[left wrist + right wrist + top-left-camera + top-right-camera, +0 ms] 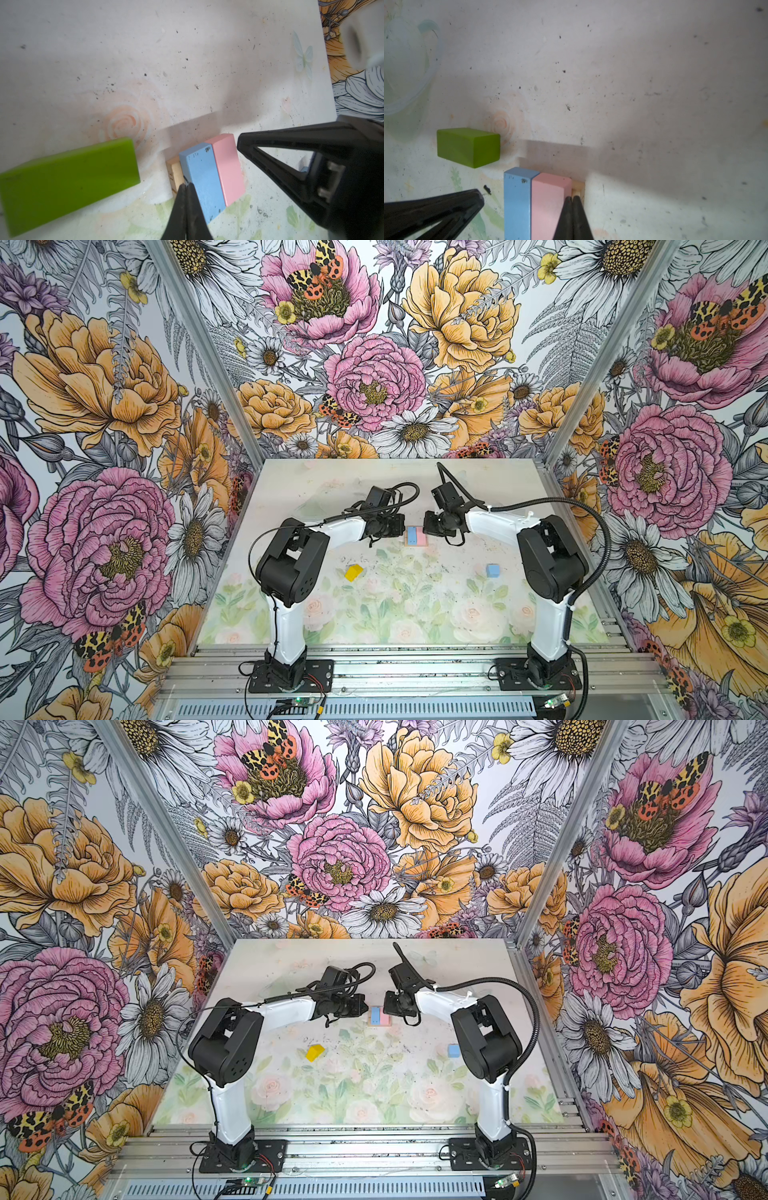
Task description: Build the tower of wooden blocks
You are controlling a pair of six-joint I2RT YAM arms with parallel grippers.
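Left gripper (185, 188) and right gripper (572, 199), both closed empty, flank mid-frame blue brick (412, 536) and pink brick (421, 536), seemingly to square these 2.

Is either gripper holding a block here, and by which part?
Nothing is held. Both are shut with nothing between the fingers: the left gripper sits at the outer long side of the blue brick, and the right gripper at that of the pink brick.

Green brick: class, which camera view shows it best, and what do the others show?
The right wrist view: the green brick shows whole and sharp. The left wrist view shows it larger but cut by the picture's edge. Neither top view shows it; the left arm likely covers it.
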